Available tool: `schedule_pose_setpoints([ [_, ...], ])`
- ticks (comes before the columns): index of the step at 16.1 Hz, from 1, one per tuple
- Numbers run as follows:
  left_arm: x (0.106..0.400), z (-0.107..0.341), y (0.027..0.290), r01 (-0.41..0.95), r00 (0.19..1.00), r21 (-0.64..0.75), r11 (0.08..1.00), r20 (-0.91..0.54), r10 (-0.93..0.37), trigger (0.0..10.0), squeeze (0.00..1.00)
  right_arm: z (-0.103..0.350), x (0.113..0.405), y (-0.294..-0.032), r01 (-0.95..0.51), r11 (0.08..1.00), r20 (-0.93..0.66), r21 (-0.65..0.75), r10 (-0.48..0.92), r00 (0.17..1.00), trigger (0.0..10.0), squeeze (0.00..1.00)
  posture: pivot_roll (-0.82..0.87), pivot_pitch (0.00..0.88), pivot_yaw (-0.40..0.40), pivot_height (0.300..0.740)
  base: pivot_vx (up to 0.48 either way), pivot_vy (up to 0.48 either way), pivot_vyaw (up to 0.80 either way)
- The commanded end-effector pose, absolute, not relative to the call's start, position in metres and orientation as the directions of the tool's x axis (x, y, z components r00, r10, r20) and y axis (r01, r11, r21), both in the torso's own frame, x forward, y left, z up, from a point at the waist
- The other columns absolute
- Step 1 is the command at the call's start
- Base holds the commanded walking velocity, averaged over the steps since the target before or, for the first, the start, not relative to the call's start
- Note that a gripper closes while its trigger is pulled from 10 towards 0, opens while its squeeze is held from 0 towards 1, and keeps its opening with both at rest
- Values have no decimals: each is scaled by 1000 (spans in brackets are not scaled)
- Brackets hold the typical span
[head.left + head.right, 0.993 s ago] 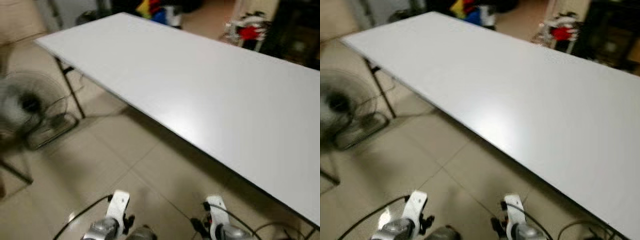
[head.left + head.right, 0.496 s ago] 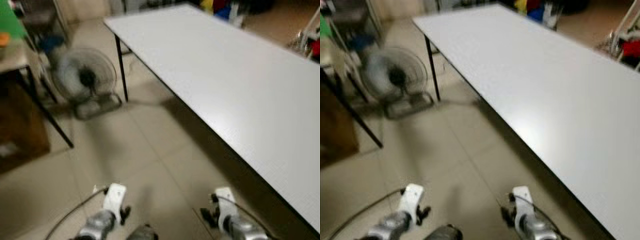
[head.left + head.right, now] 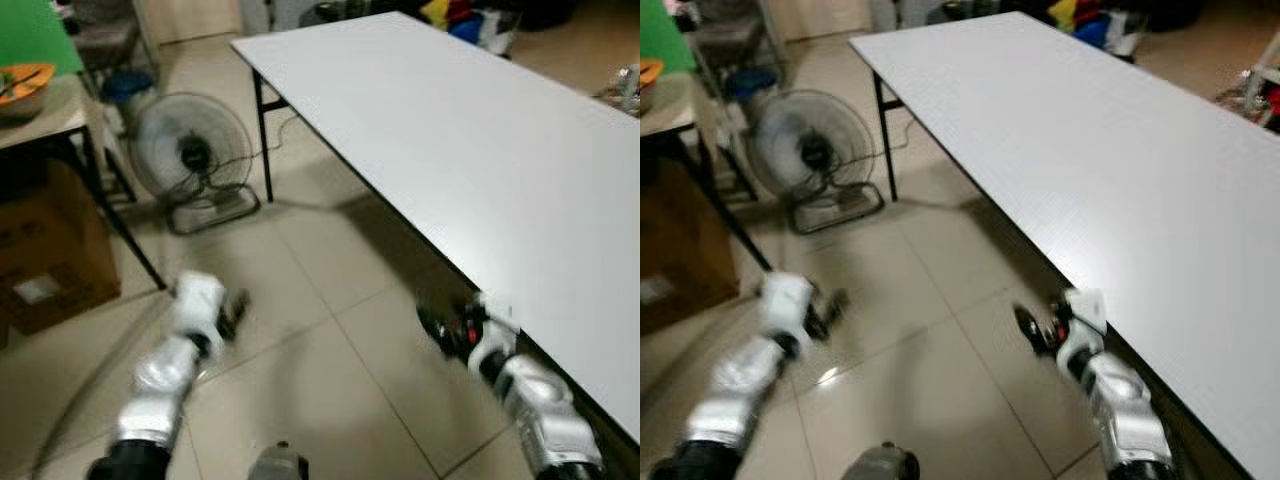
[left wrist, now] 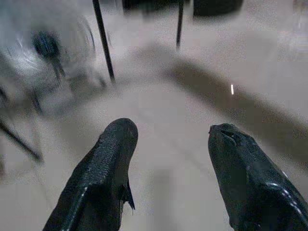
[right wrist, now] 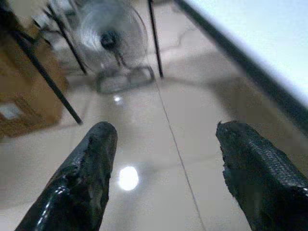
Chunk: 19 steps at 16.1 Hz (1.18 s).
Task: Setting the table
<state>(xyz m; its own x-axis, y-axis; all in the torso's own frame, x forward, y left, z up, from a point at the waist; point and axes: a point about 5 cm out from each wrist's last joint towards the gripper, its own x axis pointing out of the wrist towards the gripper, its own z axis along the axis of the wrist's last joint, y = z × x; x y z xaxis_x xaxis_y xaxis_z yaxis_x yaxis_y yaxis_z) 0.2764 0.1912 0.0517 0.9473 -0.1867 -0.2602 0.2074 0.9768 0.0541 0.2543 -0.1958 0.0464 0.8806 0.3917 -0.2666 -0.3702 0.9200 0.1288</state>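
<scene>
A long white table [image 3: 480, 150] runs from the far middle to the near right, and its top is bare. On a small side table [image 3: 60, 110] at the far left sits an orange bowl [image 3: 22, 82] with something in it. My left gripper [image 3: 232, 312] hangs over the tiled floor, open and holding nothing, its fingers [image 4: 115, 144] spread in the left wrist view. My right gripper [image 3: 440, 325] is just beside the table's near edge, about level with the top. It is open too, with fingertips [image 5: 98, 142] wide apart over the floor.
A floor fan [image 3: 195, 155] stands by the table's far leg [image 3: 262, 150]. A cardboard box [image 3: 45, 265] sits under the side table, whose black legs [image 3: 130, 240] slant across the floor. Coloured clutter [image 3: 470, 20] lies beyond the table's far end. Open tiled floor lies between fan and table.
The camera has swung left, bringing the fan, box and side table into view. Both arms have lifted forward from the bottom edge of the view.
</scene>
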Motion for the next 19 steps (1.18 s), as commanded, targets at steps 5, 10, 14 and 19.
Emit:
schedule_pose_setpoints([
  [5,255,131,179,194,981,150,969,-48,-189,10000,0,125,239,-175,-402,915,-109,-40,396,912,10000,0,123,0,-16,727,0,0,302],
  [10,266,154,155,99,993,165,981,53,-109,10000,0,142,246,-174,-192,979,-71,70,197,978,10000,0,97,0,-3,727,0,0,800],
  [14,266,146,143,209,977,203,957,-9,-211,10000,0,142,246,-155,-207,958,-58,196,223,973,10000,0,71,0,59,727,154,0,200],
  [19,271,143,143,200,980,155,967,-31,-198,10000,0,132,251,-152,-207,946,-128,250,244,961,10000,0,76,0,88,727,351,0,0],
])
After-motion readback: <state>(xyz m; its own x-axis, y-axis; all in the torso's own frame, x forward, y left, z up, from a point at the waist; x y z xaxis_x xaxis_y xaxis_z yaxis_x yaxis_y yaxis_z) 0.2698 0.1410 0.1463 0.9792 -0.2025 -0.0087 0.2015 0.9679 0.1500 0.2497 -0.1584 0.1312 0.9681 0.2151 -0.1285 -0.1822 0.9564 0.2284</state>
